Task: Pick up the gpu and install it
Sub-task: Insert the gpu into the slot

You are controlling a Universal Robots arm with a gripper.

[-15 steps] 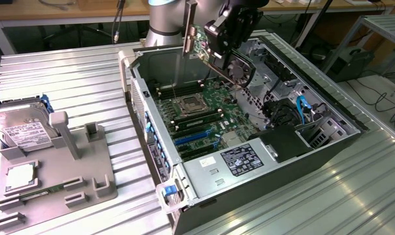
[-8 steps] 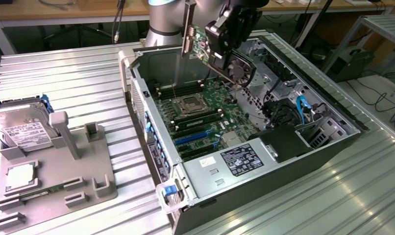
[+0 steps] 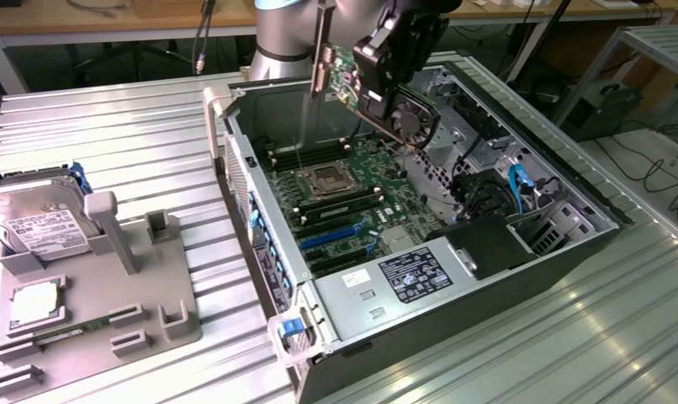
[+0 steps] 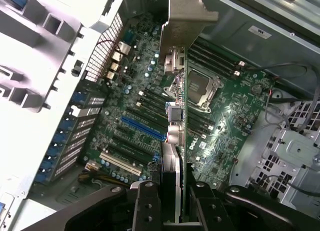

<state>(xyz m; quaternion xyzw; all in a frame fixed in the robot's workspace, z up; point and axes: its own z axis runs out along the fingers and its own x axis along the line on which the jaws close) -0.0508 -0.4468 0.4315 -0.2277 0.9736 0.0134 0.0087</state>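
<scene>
At the left edge of the exterior view a hard drive [image 3: 36,225] sits in a grey holder [image 3: 148,286] on the ribbed table [image 3: 126,126]. Right of it lies the open computer case [image 3: 541,244], its motherboard [image 3: 345,189] facing up. In the upper middle of the frame the pincer [image 3: 382,84] is narrowed to a slim gap and clamped on the gpu [image 3: 412,122] — the card hangs tilted above the motherboard, clear of it, with its silver bracket [image 3: 320,50] pointing up. In the wrist view the fingers [image 4: 146,206] press either face of the edge-on gpu [image 4: 176,141] — a blue slot [image 4: 142,128] lies on the board beyond.
</scene>
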